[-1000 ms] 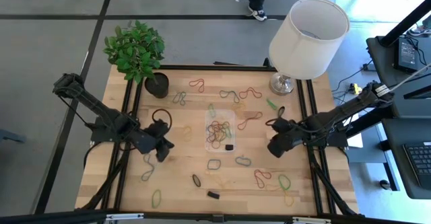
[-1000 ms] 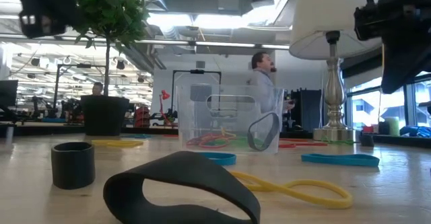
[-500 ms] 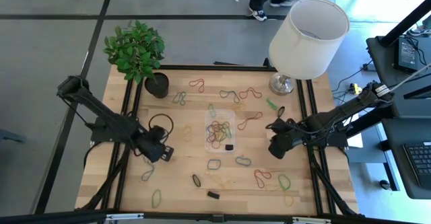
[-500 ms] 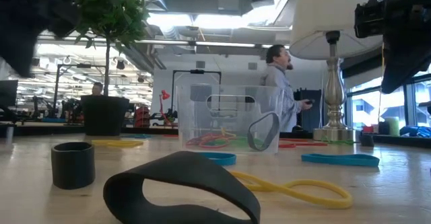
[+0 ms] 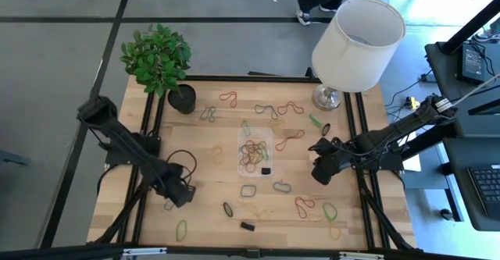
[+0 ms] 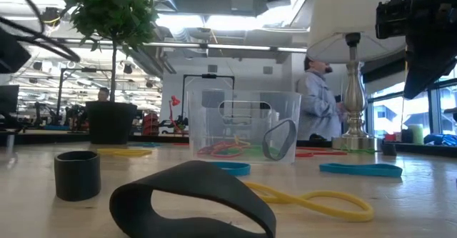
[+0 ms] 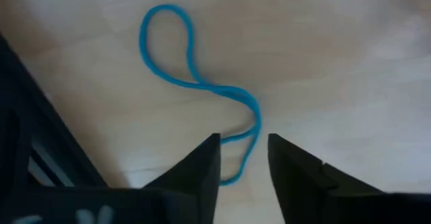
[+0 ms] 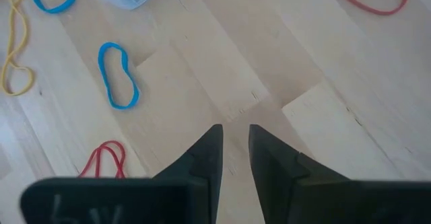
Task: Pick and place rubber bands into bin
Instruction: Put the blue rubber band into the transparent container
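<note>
Rubber bands in several colours lie scattered flat on the wooden table (image 5: 211, 213). The clear bin (image 5: 255, 152) stands at the table's middle with several bands inside; it also shows in the low view (image 6: 243, 127). My left gripper (image 5: 178, 197) hovers near the left front, open, pointing down. In its wrist view a twisted blue band (image 7: 195, 83) lies on the wood, its near end between the open fingertips (image 7: 244, 158). My right gripper (image 5: 319, 172) hangs right of the bin, its fingers a narrow gap apart (image 8: 236, 150) over bare wood, nothing between them.
A potted plant (image 5: 181, 97) stands at the far left and a lamp (image 5: 355, 37) at the far right. A black band and a small black ring (image 6: 77, 174) lie near the front edge. A person walks in the room behind.
My left gripper has gone toward the table's near edge and now stands over the blue band at the left front. The person behind the table has walked to the right.
</note>
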